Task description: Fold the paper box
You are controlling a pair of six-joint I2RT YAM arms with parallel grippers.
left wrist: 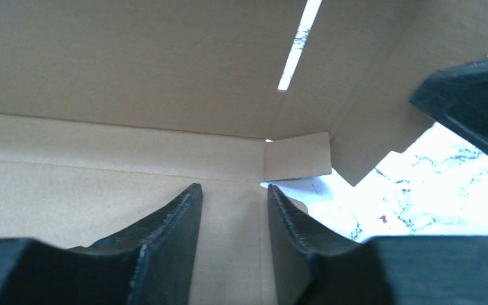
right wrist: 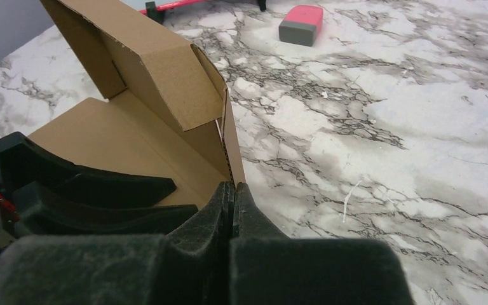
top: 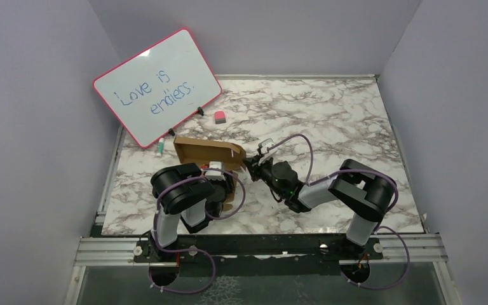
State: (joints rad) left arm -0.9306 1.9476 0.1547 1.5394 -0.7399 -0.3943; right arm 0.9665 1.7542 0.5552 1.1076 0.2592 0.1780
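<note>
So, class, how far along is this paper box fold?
Done: the paper box has a wall raised and a flap bent inward. In hand: the right fingers pinch its side wall; the left fingers sit open over its base. Left: closing it; the top is open.

Brown paper box (right wrist: 127,136), grey-veined white marble table (right wrist: 387,127), pink-rimmed whiteboard (top: 157,86)

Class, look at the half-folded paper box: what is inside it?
Inside the paper box, only the left gripper shows, open, fingers over the bare brown floor. No other contents are visible; the floor between that gripper's fingers is in view.
</note>
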